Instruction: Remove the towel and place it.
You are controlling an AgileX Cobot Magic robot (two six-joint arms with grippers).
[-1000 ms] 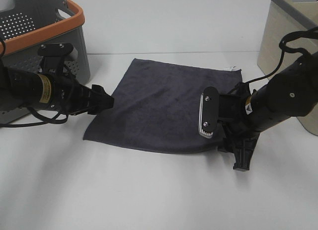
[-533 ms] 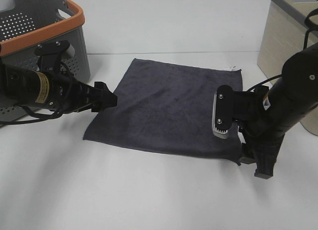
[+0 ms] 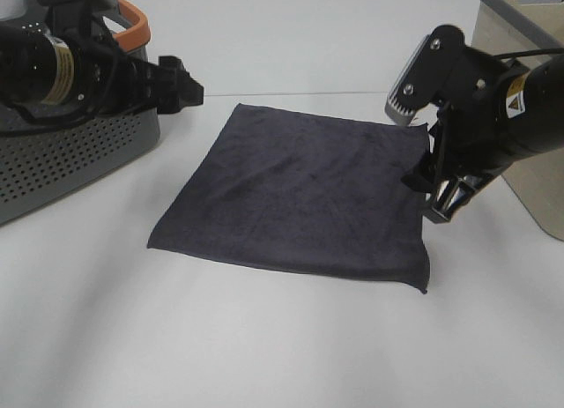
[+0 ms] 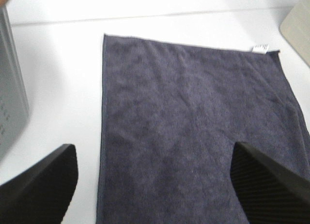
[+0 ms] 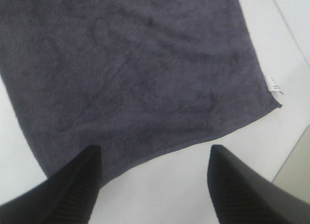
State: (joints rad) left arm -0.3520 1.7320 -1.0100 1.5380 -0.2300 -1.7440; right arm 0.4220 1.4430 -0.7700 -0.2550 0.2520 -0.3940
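The towel, a dark charcoal-purple cloth, lies spread flat on the white table, its small white tag at the far right corner. My left gripper hovers open above the table by the towel's far left corner, holding nothing. The left wrist view looks down on the towel between the two black fingers. My right gripper hangs open over the towel's right edge, raised off it. In the right wrist view the towel and its tag lie beyond the empty gripper.
A grey perforated basket with an orange rim stands at the far left, right behind my left arm. A beige bin stands at the far right, behind my right arm. White table surrounds the towel.
Both arms have lifted off the towel's side edges and drawn back, the left toward the basket, the right up toward the bin. The left jaws have widened. The towel stays flat.
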